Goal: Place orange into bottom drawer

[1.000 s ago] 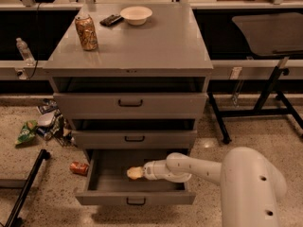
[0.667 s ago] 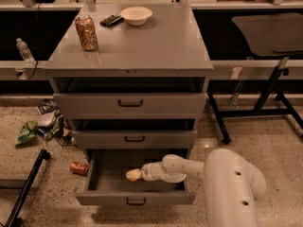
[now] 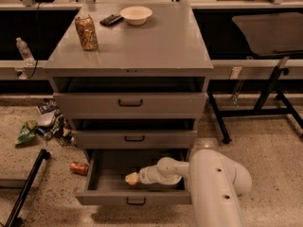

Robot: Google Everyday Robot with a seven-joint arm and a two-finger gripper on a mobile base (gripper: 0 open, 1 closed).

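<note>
Orange [image 3: 129, 178] is down inside the bottom drawer [image 3: 109, 198], low centre of the frame, a pale round shape right at the tip of the gripper [image 3: 135, 178], which reaches in from the right on the white arm [image 3: 208, 183]. That drawer is pulled out and the two above it are pushed in, so the opening and the carry look done to me. Whether the gripper is clamped on the fruit or has let it go, I cannot tell. The two touch or very nearly do, with the orange near the middle of the drawer. Left to do, by my reckoning: bring the arm out without dragging the fruit along. Now for writing. The gold-and-red can [image 3: 86, 32] on the cabinet top [image 3: 156, 46], upper left, has a printed pattern but no word I can read. The white bowl [image 3: 136, 14] behind it is plain. The red can [image 3: 79, 168] and green packet [image 3: 27, 131] on the floor at left show nothing legible either.
</note>
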